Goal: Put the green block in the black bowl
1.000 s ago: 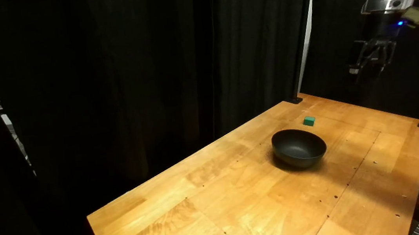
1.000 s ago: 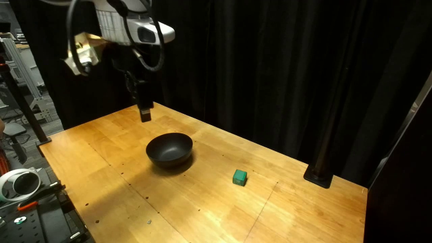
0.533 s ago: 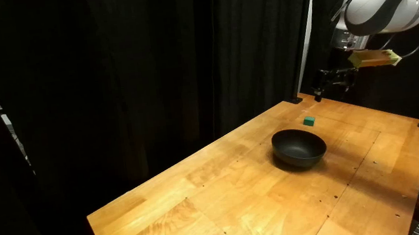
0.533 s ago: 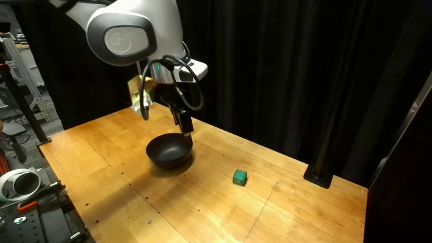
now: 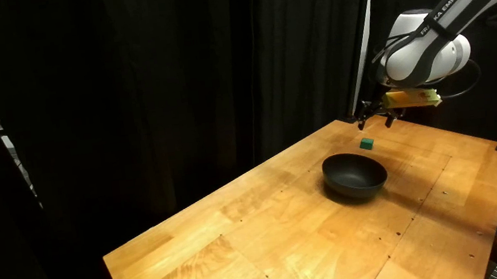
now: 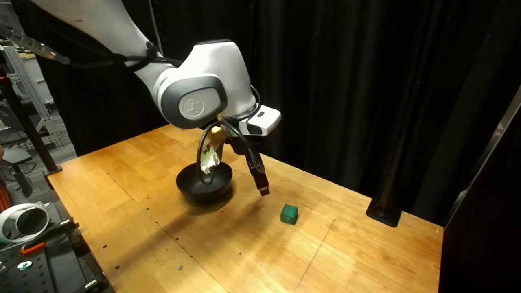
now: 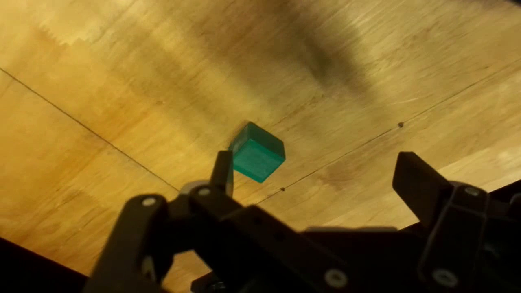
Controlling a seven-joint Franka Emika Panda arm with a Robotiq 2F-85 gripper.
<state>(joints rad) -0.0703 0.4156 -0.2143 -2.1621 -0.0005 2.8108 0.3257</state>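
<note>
Black two-fingered gripper (image 7: pixel 314 154): released, fingers (image 7: pixel 222 167) spread wide, nothing held. Hangs at a lean over a light-brown wooden table (image 5: pixel 264 240); tips look clear of the wood. My read: the spread is for a pick to come. Mounted just behind the fingers, a yellow box-shaped fitting (image 5: pixel 410 98), material and purpose unclear.

Nearest the tips, below and near them: small green cube-shaped block (image 6: pixel 289 214), material not certain. Resting flat on one face on the table. Wrist view puts it between the fingers but off-centre: one fingertip just covers its edge, with a wide gap toward the opposite finger. That overlap is likely line of sight; both exterior views show air between. Block's sides sit askew to the closing line. Judgement: shift sideways and twist a little before lowering, else that finger may land on top, or the pinch may catch corners.

Farther from the tips than the block: round, shallow, matte-black bowl (image 5: pixel 355 179), material not certain. Upright, mouth up, nothing seen in it; set well to receive a drop from above. Block lies outside it, the two clearly apart, which should give the fingers room.

Farthest off, past the table edge: black curtain (image 5: pixel 155 98), apparently cloth, probably a plain backdrop.
</note>
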